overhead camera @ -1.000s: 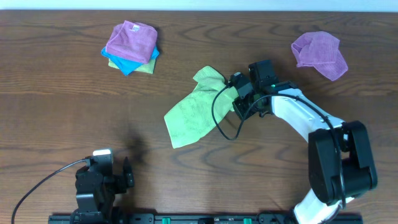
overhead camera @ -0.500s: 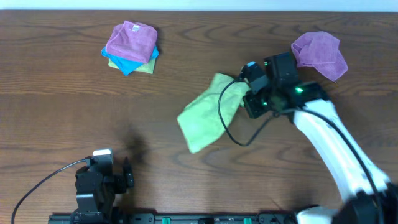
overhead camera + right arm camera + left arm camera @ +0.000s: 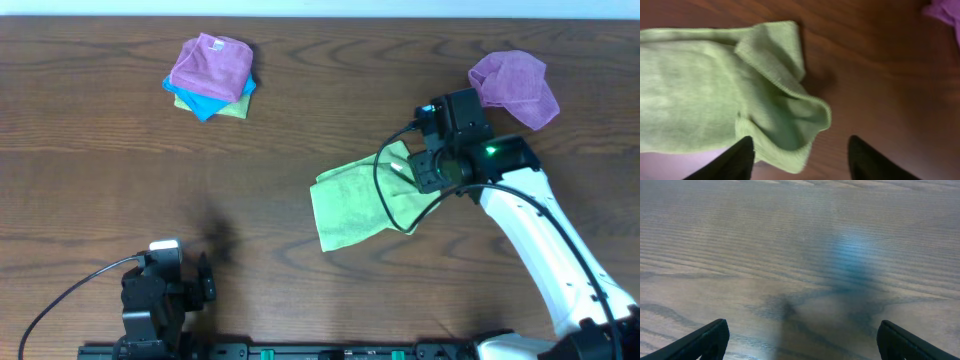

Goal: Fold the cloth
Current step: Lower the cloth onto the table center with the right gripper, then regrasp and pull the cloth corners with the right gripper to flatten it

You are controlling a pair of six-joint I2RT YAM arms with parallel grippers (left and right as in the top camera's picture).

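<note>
The cloth (image 3: 350, 207) is light lime-green and lies mostly flat on the wooden table, right of centre. Its right corner is bunched up under my right gripper (image 3: 408, 165). In the right wrist view the cloth (image 3: 695, 100) fills the left side, and its rumpled corner hangs loose just ahead of my right gripper (image 3: 801, 141). That gripper's jaws stand apart and grip nothing. My left gripper (image 3: 802, 324) is wide open over bare wood, far from the cloth. In the overhead view it rests at the near left edge (image 3: 205, 282).
A stack of purple, blue and yellow-green cloths (image 3: 210, 75) lies at the far left. A crumpled purple cloth (image 3: 515, 85) lies at the far right, just beyond the right arm. The right arm's black cable (image 3: 385, 205) loops over the green cloth.
The right arm carried the cloth rightward. Its jaws then opened and let go. The cloth now lies flatter. The left arm has not moved.
</note>
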